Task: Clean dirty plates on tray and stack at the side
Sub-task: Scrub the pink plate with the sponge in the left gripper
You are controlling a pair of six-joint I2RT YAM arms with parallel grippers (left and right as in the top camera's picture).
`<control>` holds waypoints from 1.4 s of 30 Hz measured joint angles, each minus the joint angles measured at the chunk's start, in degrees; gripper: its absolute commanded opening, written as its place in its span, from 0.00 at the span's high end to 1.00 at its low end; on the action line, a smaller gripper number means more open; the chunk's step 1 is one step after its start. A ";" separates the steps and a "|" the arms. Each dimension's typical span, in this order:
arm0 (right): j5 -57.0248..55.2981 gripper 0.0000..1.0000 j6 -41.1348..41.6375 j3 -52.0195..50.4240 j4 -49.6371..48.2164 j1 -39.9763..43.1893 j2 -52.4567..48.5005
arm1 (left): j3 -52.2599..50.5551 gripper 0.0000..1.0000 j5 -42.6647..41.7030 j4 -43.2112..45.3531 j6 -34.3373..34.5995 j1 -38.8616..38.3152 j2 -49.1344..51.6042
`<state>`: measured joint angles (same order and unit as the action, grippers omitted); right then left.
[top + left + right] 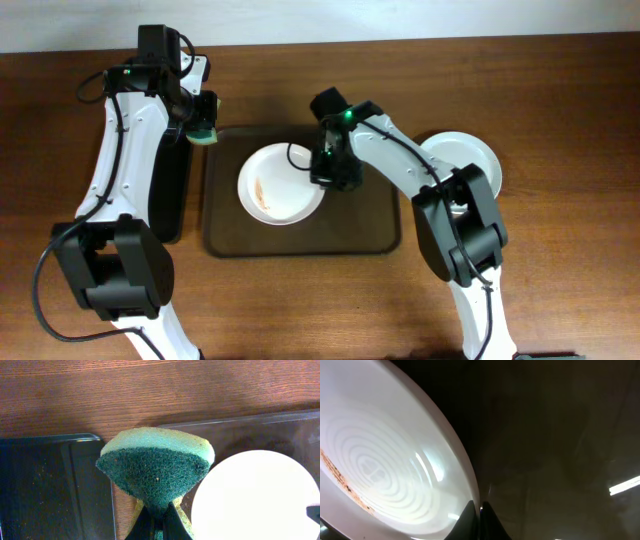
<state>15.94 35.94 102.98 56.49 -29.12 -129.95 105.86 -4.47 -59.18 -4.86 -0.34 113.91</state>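
Looks well past halfway. Shows just one plate (pixel 280 186) lying flat on the tray (pixel 380 235), toward its left-centre, with a thin brown smear on the left of its face, so not yet wiped clean. Shows a stack (pixel 478 158) of white plates on the table right of the tray, partly hidden under the right arm; cannot count them. Leaves, by this reckoning, a scrub of the last plate and a carry over to the stack.

Right gripper (pixel 476 517): drawn almost fully together on the plate's right rim, fingertips pinching the edge in the wrist view, probably to steady or tip it for wiping.

Left gripper (pixel 159 522): clamped tight on a sponge (pixel 155 467), green scouring face forward, yellow foam behind. Hangs over the strip of wood at the tray's back-left corner, near the plate but not touching it.

Beside the tray on the left, under the left arm: a narrow glossy black tray (pixel 172 200), not part of the job as far as can be judged.

Nothing between sponge and smear, with the dirty side of the plate facing the sponge. More awkward on the right: forearm slung across the tray's right half and over the stack, so likely a need to lift and swing wide before setting the plate down there.
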 measured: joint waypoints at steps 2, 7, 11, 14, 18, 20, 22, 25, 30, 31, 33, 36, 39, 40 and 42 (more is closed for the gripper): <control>-0.22 0.84 3.10 0.00 -0.52 -0.98 0.00 | 0.00 0.99 0.00 -0.22 0.00 0.00 0.00; -0.94 0.53 -1.33 0.31 -10.34 -0.70 -0.02 | 0.00 0.99 0.00 -0.24 0.00 0.00 0.00; -4.42 0.62 -4.31 0.33 -15.30 -0.66 -0.33 | 0.00 0.99 0.00 -0.42 0.00 0.00 0.00; -4.90 0.89 -5.33 0.46 -13.27 -0.98 -2.60 | 0.00 0.99 0.00 -0.90 0.00 0.00 0.00; -4.42 0.96 -2.54 1.07 -9.64 -1.25 -2.82 | -0.13 0.99 -2.45 -1.79 1.46 0.00 0.00; -4.00 0.96 0.09 1.40 -7.21 -1.25 -2.82 | -4.52 0.99 -8.13 -1.42 1.90 -0.02 0.02; -2.99 0.96 1.90 1.49 -5.62 -1.25 -2.82 | -10.64 0.99 -10.88 1.36 2.14 -0.87 0.00; -2.36 0.96 3.17 1.51 -4.96 -1.25 -2.82 | -19.52 0.99 -13.18 6.78 2.38 -4.63 0.00; -2.32 0.96 3.30 1.51 -4.87 -1.25 -2.82 | -22.01 0.99 -9.05 15.47 3.43 -9.66 0.00; -2.32 0.96 3.28 1.51 -4.87 -1.25 -2.82 | -22.03 0.99 -7.21 15.72 3.74 -9.55 0.00; -2.32 0.96 3.26 1.49 -4.90 -1.25 -2.82 | -22.05 0.99 -3.72 16.31 4.31 -9.40 0.00; 1.29 0.96 1.29 1.20 -7.02 -1.01 -2.89 | -22.05 0.99 -1.81 17.27 4.96 -9.33 0.15; 8.52 0.96 -1.36 -1.46 -10.73 0.81 -2.99 | -22.05 0.99 -1.99 17.42 4.94 -9.33 3.63; 10.62 0.96 -1.99 -2.38 -11.72 1.53 -2.99 | -22.10 0.99 -2.60 17.59 4.96 -9.35 4.57; 12.76 0.96 -2.78 -3.17 -12.63 2.10 -2.97 | -22.10 0.99 -2.89 17.62 4.94 -9.27 4.68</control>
<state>28.71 33.17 99.81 43.86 -27.03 -132.92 83.77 -7.35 -41.56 0.08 -9.61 118.58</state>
